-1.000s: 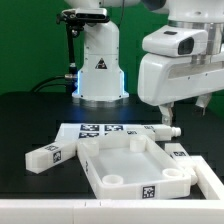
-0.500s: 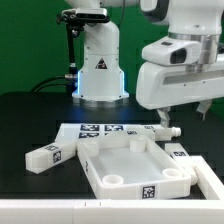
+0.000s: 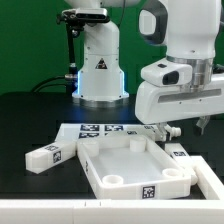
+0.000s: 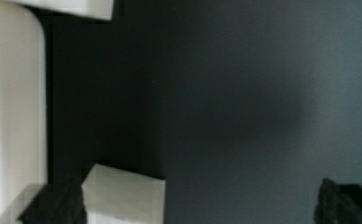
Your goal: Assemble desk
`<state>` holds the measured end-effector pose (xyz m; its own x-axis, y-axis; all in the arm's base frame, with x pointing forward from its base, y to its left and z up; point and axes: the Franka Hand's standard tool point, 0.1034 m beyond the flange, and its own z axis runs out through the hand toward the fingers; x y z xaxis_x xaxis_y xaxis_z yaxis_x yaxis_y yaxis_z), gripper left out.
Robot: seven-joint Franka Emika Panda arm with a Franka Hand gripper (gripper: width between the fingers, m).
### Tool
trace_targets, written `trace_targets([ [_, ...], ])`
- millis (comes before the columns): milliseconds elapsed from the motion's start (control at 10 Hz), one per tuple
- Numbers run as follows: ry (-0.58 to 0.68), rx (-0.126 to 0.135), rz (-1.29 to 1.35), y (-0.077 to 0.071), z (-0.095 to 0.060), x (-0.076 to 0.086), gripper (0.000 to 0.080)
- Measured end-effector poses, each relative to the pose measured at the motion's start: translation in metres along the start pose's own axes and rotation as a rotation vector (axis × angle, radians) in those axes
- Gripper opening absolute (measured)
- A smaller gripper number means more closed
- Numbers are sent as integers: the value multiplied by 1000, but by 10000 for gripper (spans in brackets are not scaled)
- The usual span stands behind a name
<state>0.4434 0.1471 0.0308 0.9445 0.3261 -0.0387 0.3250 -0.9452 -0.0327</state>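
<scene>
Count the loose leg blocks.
3: a leg block at the exterior view's left of the desk top, another behind it, a third at its right; others may be hidden.

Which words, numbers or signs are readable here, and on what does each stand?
No word or number is readable.
On the white cone-shaped robot base, a triangular sign: too small to read.
On the marker board, white square-section leg block and white rimmed plastic desk top, square tags: patterns only.
Wrist view: no text.
</scene>
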Motion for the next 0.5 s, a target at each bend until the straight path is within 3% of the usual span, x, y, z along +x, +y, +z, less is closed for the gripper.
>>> trace_targets([
  [500, 15, 5, -18, 10, -1, 7, 650],
])
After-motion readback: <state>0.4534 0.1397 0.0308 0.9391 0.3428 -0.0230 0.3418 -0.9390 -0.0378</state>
